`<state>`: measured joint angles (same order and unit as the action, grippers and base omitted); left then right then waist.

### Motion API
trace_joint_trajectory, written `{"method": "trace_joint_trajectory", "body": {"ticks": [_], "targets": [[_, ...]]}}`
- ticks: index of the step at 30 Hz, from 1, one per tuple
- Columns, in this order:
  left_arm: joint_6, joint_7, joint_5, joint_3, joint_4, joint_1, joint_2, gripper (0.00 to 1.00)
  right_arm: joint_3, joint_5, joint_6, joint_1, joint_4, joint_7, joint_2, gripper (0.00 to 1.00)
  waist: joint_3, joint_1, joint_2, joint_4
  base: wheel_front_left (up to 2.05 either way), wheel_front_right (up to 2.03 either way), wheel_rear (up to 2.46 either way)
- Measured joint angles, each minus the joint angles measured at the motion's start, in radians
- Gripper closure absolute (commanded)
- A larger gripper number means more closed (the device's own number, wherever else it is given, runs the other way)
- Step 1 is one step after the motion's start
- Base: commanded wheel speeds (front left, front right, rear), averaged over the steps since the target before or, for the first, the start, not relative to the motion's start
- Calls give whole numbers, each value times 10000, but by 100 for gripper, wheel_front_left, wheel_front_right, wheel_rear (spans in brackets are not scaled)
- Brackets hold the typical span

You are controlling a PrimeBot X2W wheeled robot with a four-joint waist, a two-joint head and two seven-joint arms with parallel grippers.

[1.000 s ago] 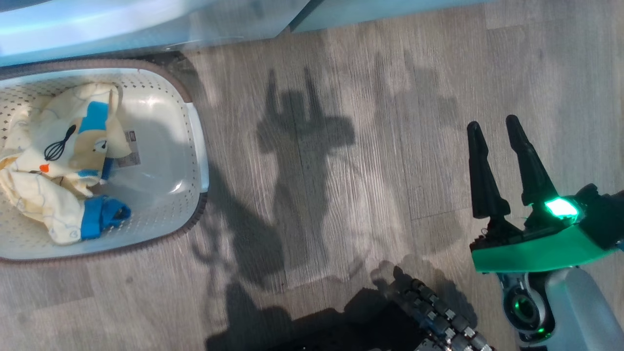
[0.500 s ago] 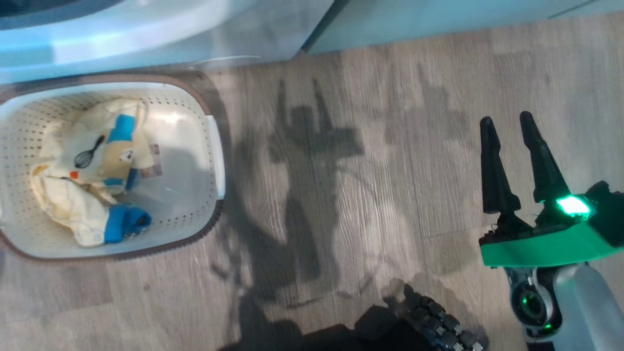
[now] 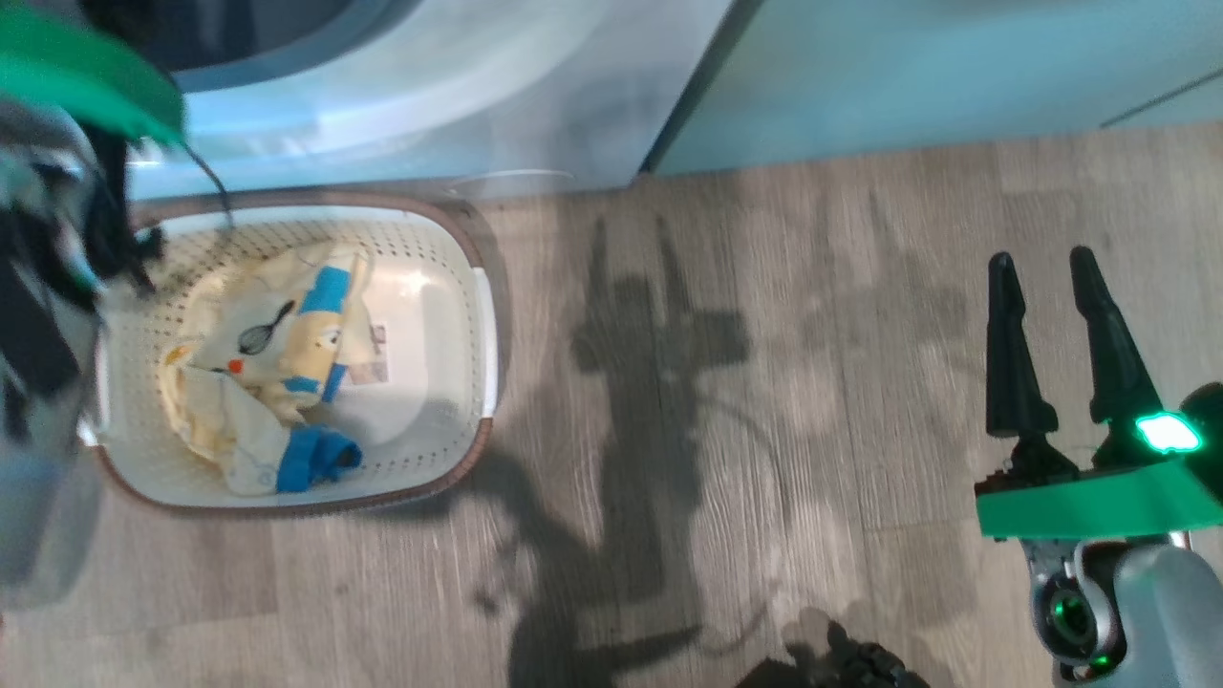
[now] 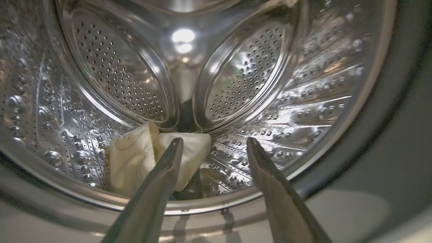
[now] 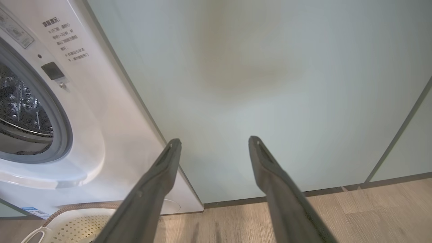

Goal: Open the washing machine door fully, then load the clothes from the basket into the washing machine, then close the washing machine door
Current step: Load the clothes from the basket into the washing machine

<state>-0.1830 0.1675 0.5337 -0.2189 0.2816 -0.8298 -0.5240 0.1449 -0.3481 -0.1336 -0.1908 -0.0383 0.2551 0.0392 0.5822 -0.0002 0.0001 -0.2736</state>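
Observation:
My left gripper (image 4: 214,141) is open at the mouth of the washing machine (image 4: 337,111), its fingers pointing into the steel drum. A pale yellow garment (image 4: 135,162) lies loose on the drum floor just beyond the left fingertip. In the head view the cream basket (image 3: 482,315) stands on the floor in front of the washing machine (image 3: 430,96), with more clothes (image 3: 277,373) inside: yellow fabric with blue patches. My left arm (image 3: 57,239) hangs blurred over the basket's left end. My right gripper (image 3: 1041,260) hovers open and empty far to the right. The washing machine door is out of view.
A pale green cabinet door (image 5: 270,84) stands right of the washing machine (image 5: 101,101), facing my right gripper (image 5: 214,140). The basket (image 5: 77,222) shows at the lower left there. Grey wood floor (image 3: 764,382) lies between basket and right arm.
The head camera has shifted, bringing the washer front and my left arm into view. My left gripper has gone from shut to open. The basket's clothes have not moved, and my right gripper has risen slightly.

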Motion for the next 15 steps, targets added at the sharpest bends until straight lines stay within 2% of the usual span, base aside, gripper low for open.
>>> {"method": "trace_joint_trajectory", "body": {"ticks": [7, 13, 15], "targets": [[-1158, 144, 27, 268, -2784, 2882, 38, 0, -107, 353, 0, 88, 86, 0, 2, 0, -688, 0, 0, 308, 0, 0, 0], [-1894, 278, -144, 196, -4100, 4960, 360, 0, -8, 656, 2, 541, 337, 0, 2, 0, -1474, 1, 0, 584, 0, 0, 0], [-1950, 280, -150, 159, -4236, 5250, 399, 0, 17, 702, 0, 607, 368, 0, 2, 0, -1620, 0, 0, 628, 0, 0, 0]]}}
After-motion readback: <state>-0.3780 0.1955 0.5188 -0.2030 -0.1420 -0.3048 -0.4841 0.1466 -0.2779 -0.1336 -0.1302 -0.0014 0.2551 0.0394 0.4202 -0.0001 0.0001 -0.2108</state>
